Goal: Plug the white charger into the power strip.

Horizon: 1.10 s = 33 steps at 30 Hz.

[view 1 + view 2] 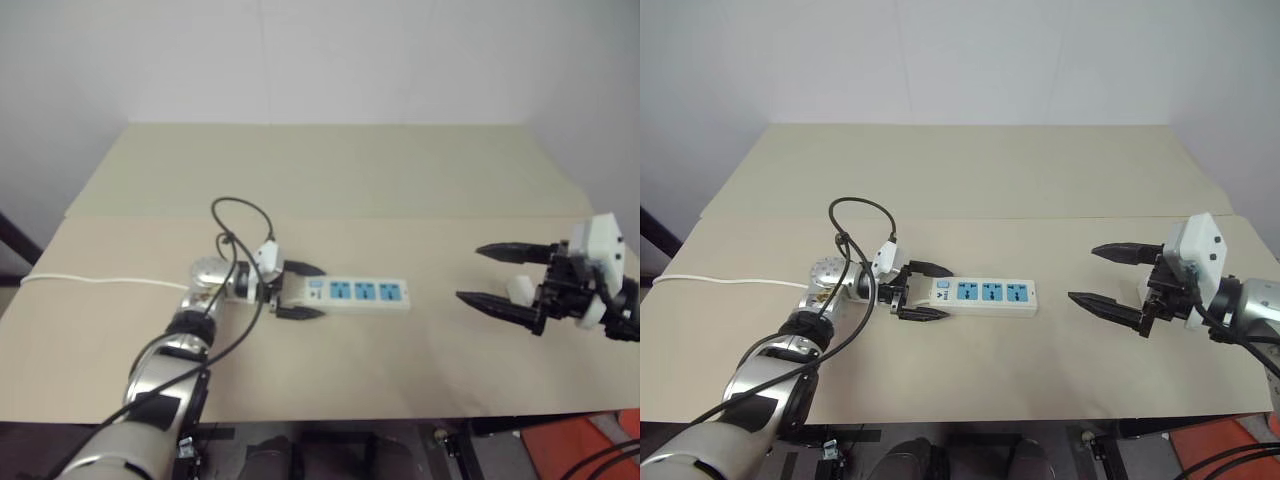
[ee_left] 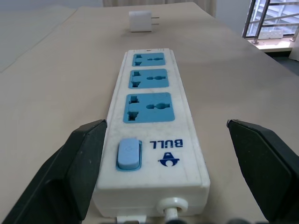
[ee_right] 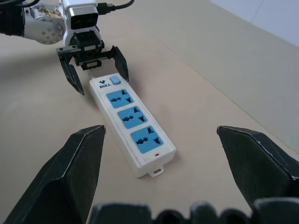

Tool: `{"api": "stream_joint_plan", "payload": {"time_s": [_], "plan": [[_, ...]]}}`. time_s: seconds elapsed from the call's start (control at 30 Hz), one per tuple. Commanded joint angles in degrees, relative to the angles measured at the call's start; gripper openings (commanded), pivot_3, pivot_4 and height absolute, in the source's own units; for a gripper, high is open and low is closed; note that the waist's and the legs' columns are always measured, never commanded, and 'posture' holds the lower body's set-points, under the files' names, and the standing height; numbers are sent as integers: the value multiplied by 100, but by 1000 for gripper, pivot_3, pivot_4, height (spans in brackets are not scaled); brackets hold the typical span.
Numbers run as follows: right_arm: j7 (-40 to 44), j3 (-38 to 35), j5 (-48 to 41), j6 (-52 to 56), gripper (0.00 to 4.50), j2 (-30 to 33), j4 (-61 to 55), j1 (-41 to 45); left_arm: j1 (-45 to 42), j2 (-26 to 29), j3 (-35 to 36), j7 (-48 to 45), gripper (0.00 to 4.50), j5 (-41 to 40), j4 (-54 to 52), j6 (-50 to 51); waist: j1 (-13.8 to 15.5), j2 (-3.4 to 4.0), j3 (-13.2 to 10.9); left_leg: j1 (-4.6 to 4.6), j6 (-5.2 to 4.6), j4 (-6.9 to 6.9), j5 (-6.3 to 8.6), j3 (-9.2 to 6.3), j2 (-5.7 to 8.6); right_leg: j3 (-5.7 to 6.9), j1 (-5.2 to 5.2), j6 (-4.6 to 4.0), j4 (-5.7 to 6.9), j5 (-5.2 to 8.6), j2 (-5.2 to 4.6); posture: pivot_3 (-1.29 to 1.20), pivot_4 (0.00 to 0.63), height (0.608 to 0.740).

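Note:
The power strip (image 1: 358,293) lies flat in the middle of the table, a white bar with three blue sockets (image 2: 148,107) and a blue switch (image 2: 128,153) at its left end. My left gripper (image 1: 320,291) is open, one finger on each side of that switch end, with a gap to the strip on both sides. The white charger (image 2: 140,21) lies on the table past the strip's far right end, prongs sideways. In the left eye view the charger (image 1: 520,290) appears between the fingers of my right gripper (image 1: 470,273), which hovers open, pointing left at the strip, holding nothing.
A thin white cord (image 1: 100,281) runs from the strip's switch end to the table's left edge. The tan table (image 1: 330,180) has a seam across its middle. A black cable (image 1: 240,215) loops above my left wrist.

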<state>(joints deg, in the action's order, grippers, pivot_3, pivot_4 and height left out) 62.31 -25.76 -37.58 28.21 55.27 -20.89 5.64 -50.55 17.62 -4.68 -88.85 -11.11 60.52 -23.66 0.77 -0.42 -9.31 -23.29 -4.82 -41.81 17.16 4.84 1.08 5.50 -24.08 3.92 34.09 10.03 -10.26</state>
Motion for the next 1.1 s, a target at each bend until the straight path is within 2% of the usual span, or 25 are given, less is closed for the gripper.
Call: {"api": "stream_joint_plan", "payload": {"time_s": [0.03,0.43,0.83,0.93,1.0,1.1], "plan": [[55,-357,-222,83,4500,144,-198,-49,-78,-70,68,128,4468,118,187,-187,-4,0,0,0,-1,0,0,0,0,0,0,0,0,0,0,0,150,740],[-12,-597,-414,332,4500,277,-357,-118,-92,-184,171,477,4468,351,575,-302,-3,-3,1,1,-3,-1,2,0,-1,-1,0,1,-1,-1,-2,0,150,740],[-122,-675,-598,540,4500,428,-415,8,53,-189,111,272,4468,526,599,-267,-5,-4,3,2,-4,-2,3,0,0,-1,1,0,-2,-1,-5,0,150,740],[-159,-646,-629,576,4500,438,-409,78,62,-190,110,256,3885,547,604,-267,-6,-4,3,2,-5,-2,3,0,-1,-1,0,0,-2,-1,-5,0,150,740],[-193,-644,-674,617,4500,446,-425,129,54,-180,100,240,3303,571,614,-264,-1,-4,3,2,-5,-2,3,0,-1,-1,1,0,-3,-1,-5,0,150,740],[-242,-648,-738,665,4500,466,-416,207,33,-164,93,268,3273,600,641,-256,-4,-4,3,2,-5,-2,3,0,-1,-1,0,0,-3,-1,-6,0,150,740]]}}
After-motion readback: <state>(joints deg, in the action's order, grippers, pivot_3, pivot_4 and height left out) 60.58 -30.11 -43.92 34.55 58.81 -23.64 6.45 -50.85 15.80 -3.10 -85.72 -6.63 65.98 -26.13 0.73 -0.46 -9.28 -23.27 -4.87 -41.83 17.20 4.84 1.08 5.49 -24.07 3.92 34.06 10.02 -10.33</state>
